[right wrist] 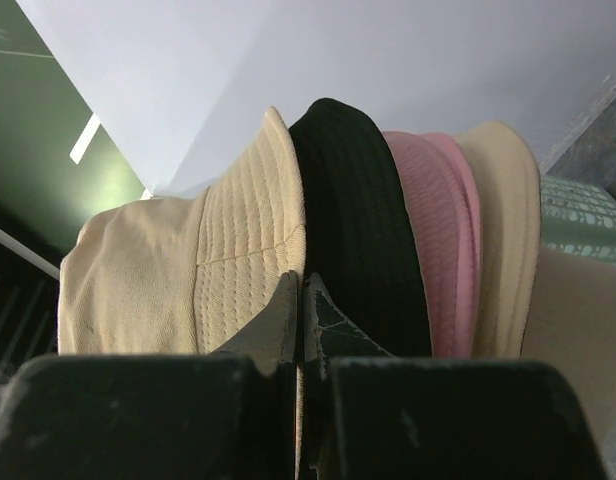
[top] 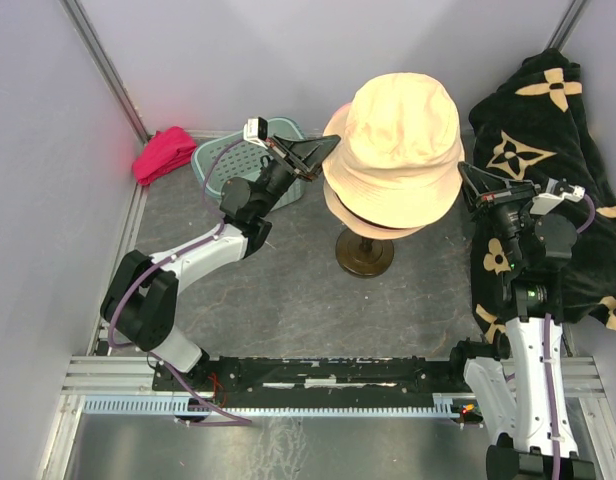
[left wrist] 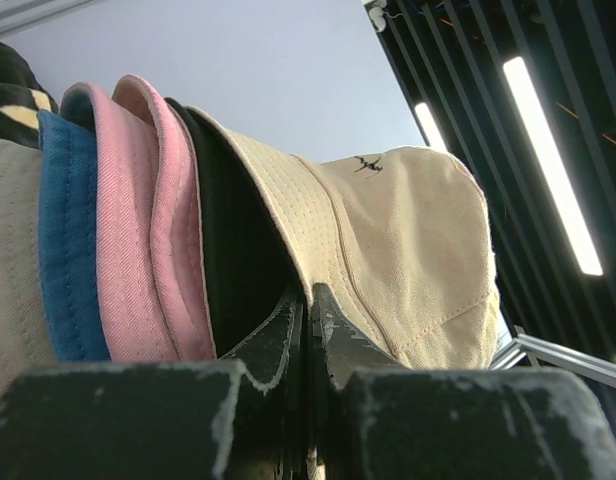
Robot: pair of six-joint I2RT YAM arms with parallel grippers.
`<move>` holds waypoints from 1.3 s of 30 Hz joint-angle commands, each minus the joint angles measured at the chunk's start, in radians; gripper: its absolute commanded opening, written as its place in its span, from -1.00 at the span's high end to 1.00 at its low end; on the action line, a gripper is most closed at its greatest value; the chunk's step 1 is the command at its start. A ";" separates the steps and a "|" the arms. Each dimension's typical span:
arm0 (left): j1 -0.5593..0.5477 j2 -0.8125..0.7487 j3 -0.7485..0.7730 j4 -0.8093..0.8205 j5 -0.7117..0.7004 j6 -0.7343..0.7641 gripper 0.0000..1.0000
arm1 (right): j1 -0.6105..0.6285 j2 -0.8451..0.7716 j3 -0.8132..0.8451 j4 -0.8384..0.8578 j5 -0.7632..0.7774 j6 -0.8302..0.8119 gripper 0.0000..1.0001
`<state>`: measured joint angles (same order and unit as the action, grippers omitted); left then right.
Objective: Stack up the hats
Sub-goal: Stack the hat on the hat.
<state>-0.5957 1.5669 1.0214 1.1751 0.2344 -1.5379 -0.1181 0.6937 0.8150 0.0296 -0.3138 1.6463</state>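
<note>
Top external: left claw (top: pixel 324 152) by basket (top: pixel 212 160), right claw (top: pixel 467 176) over cloth (top: pixel 548 100), gripping hat (top: pixel 400 125).

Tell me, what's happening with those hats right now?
Left gripper, right gripper: both shut on brim of cream hat. Hat tops stack on stand. Nothing blocking.

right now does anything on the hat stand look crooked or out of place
Slightly. Under the cream hat, a pink hat pokes its brim out on the left, so they are not squarely lined up. Nothing looks torn or dropped.
</note>
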 commanded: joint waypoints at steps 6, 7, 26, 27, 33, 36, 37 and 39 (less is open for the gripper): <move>0.031 -0.079 -0.069 0.019 0.000 0.032 0.91 | -0.024 0.066 0.055 -0.112 0.021 -0.100 0.97; 0.031 -0.082 -0.079 0.025 0.002 0.030 0.91 | -0.024 0.089 0.075 -0.112 0.014 -0.107 0.97; -0.044 -0.152 -0.173 0.042 -0.030 0.050 0.88 | 0.001 0.418 0.293 -0.048 -0.016 -0.169 0.97; -0.051 -0.157 -0.176 0.039 -0.031 0.057 0.87 | 0.005 0.436 0.308 -0.039 -0.016 -0.169 0.97; -0.074 -0.173 -0.197 0.026 -0.057 0.075 0.80 | 0.050 0.521 0.399 -0.017 -0.008 -0.176 0.97; -0.076 -0.186 -0.204 0.024 -0.072 0.080 0.69 | 0.063 0.535 0.421 -0.015 -0.007 -0.182 0.97; -0.076 -0.193 -0.204 0.020 -0.077 0.085 0.61 | 0.064 0.533 0.424 -0.014 -0.006 -0.186 0.97; -0.076 -0.206 -0.204 0.002 -0.088 0.103 0.52 | 0.066 0.525 0.431 -0.025 -0.001 -0.197 0.94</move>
<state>-0.6701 1.4124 0.8223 1.1900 0.1596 -1.5093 -0.0540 1.2198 1.2060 0.0345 -0.3759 1.4971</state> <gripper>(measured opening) 0.203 0.026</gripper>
